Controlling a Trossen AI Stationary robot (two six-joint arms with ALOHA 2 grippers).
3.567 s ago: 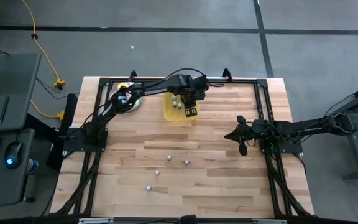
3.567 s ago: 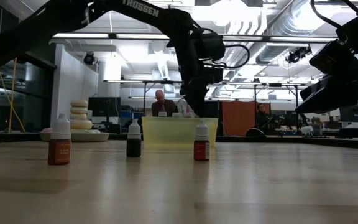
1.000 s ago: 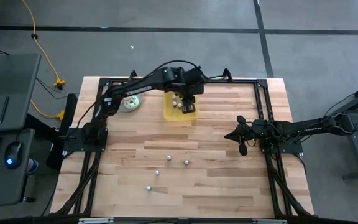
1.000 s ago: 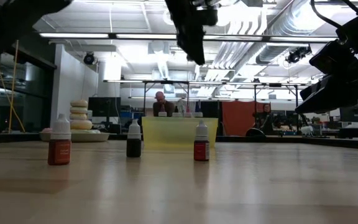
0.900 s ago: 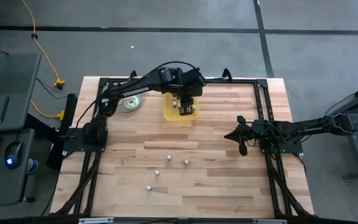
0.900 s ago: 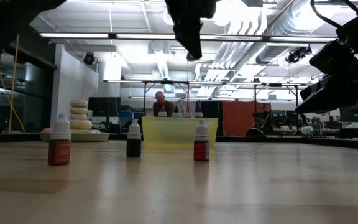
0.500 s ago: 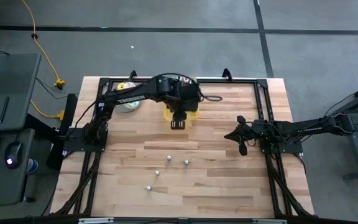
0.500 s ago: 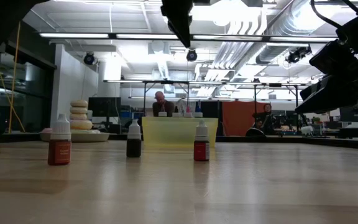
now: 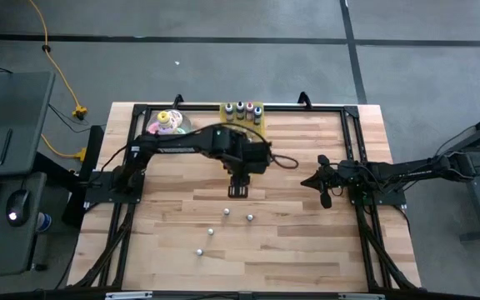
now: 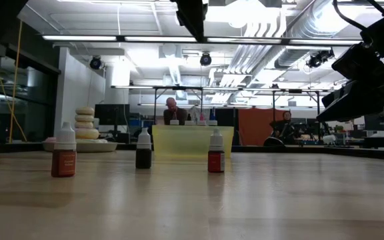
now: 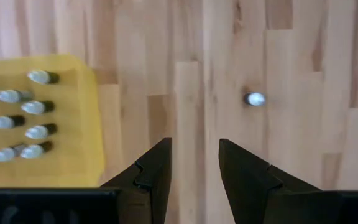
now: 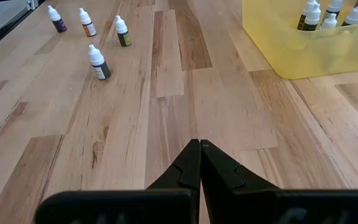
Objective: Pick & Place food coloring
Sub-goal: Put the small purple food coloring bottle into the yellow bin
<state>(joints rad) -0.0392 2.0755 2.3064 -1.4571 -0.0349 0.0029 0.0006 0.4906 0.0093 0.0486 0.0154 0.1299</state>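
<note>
Two parted, empty fingers mark the left gripper [image 11: 194, 165], hanging over bare table [image 9: 307, 250] between the yellow tray [image 9: 242, 111] of food coloring and four loose bottles [image 9: 227, 212]. The right gripper [image 12: 199, 163] waits closed at the right. Donuts [image 9: 167, 122] sit beside the tray.

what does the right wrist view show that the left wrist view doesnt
Only the right wrist view shows four loose bottles standing apart on the table, and the right gripper, its fingers shut with nothing between them. Only the left wrist view shows the left gripper, open and empty above bare wood, with one single bottle seen cap-on ahead of it. Both show the yellow tray with small bottles standing inside it.
</note>
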